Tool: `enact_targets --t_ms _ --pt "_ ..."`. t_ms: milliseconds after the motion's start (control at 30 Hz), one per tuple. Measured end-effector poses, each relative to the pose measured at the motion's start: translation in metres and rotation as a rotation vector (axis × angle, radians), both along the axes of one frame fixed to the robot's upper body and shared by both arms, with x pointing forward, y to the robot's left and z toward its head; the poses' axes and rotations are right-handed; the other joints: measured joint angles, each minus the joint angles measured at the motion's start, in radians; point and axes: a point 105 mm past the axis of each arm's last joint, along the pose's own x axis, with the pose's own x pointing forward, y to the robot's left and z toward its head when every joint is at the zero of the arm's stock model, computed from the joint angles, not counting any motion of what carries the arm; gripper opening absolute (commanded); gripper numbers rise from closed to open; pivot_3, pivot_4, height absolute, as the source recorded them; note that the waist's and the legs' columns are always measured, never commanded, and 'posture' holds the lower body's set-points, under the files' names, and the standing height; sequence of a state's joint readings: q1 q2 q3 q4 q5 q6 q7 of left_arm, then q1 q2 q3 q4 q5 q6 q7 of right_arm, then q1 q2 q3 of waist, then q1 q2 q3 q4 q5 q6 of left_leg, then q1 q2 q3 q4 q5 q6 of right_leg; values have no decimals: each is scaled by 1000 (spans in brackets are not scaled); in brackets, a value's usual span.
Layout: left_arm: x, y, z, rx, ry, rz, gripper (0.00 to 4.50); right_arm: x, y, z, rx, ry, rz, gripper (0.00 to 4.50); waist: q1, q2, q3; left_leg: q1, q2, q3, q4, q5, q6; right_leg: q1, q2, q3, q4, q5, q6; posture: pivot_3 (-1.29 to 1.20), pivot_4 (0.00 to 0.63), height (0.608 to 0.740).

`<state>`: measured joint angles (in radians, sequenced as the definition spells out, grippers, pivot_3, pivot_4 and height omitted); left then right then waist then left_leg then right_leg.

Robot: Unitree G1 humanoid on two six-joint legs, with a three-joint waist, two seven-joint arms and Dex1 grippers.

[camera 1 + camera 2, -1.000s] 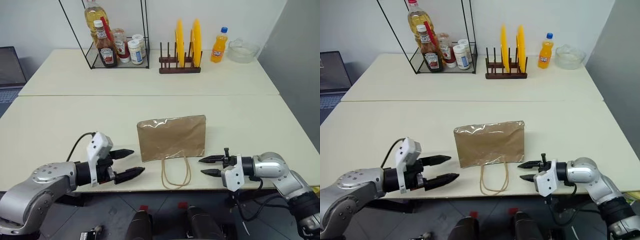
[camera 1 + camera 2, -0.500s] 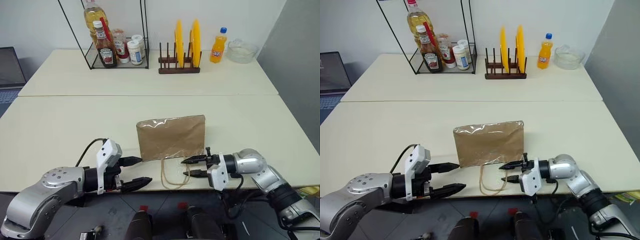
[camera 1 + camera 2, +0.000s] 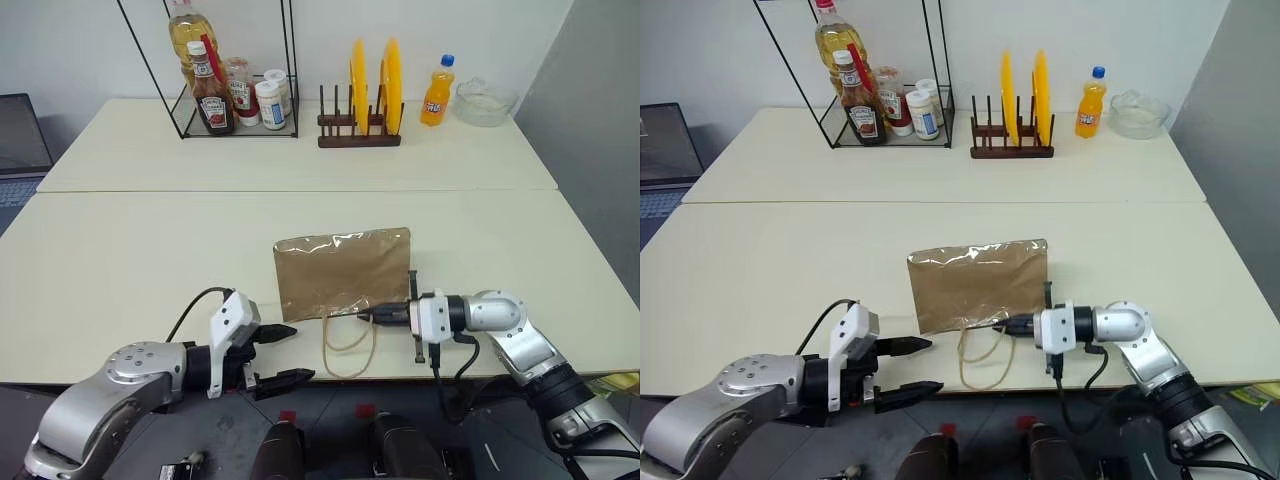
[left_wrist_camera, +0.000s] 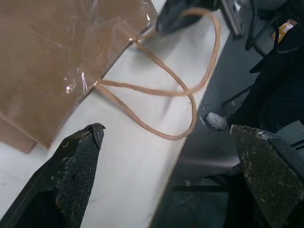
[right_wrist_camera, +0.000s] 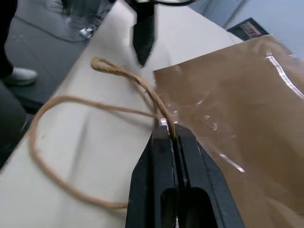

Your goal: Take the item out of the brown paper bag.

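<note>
Two claws in play: my right claw [image 3: 372, 317] is pinched shut on a handle [image 5: 142, 90] of the brown paper bag [image 3: 343, 272], lying flat mid-surface; left claw [image 3: 288, 353] gapes wide, empty (item unseen). Next, I'd lift the mouth open.

Creased shiny brown paper bag [image 3: 343, 272], twisted-paper handles [image 3: 350, 345].

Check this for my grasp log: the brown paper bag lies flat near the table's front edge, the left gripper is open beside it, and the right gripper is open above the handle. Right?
One detail is wrong. The right gripper is shut on the handle, where it meets the brown paper bag; the right wrist view shows the fingers pressed together on the cord. The left gripper is open beside the bag.
</note>
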<state>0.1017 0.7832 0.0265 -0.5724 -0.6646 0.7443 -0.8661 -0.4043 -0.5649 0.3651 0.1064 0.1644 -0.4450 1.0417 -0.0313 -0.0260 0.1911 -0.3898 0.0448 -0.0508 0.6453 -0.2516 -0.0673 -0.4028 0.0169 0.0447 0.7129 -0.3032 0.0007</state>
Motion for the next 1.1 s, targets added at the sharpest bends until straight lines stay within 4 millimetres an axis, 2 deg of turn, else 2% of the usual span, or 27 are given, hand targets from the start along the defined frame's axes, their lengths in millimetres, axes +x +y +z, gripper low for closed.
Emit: enact_targets --t_ms 133,267,400,633,767,900,1100 --pt "15 -5 -11 -12 -17 51 4500 4 8 24 60 -2 -37 17 1 0 0 0 0 -1 0 0 0 0 0 -1 0 0 0 0 150 740" --pt "33 -13 -19 -52 -26 103 4500 2 15 30 76 16 -48 17 2 0 0 -1 -1 -1 0 0 0 0 0 -1 0 0 0 0 150 740" --pt "43 -24 -14 -88 -51 105 4500 2 14 28 76 30 -63 17 1 0 0 -1 0 -1 0 0 0 0 0 -1 0 0 0 0 150 740" --pt "36 -28 -12 -128 -17 62 4500 3 11 25 56 27 -82 17 -1 0 0 -1 0 -1 0 0 0 0 0 -1 0 0 0 0 150 740" --pt "23 -18 -8 -129 35 35 4500 4 10 23 46 25 -89 17 -1 0 0 -1 0 -1 0 0 0 0 0 -1 0 0 0 0 150 740" --pt "21 -14 -2 -158 61 40 4500 5 10 23 47 24 -94 17 0 0 0 -1 -1 -1 0 0 0 0 0 -1 0 0 0 0 150 740" --pt "20 -30 -4 -244 102 49 4500 4 12 23 56 25 -89 17 0 0 0 -1 0 -1 0 0 0 0 0 -1 0 0 0 0 150 740"
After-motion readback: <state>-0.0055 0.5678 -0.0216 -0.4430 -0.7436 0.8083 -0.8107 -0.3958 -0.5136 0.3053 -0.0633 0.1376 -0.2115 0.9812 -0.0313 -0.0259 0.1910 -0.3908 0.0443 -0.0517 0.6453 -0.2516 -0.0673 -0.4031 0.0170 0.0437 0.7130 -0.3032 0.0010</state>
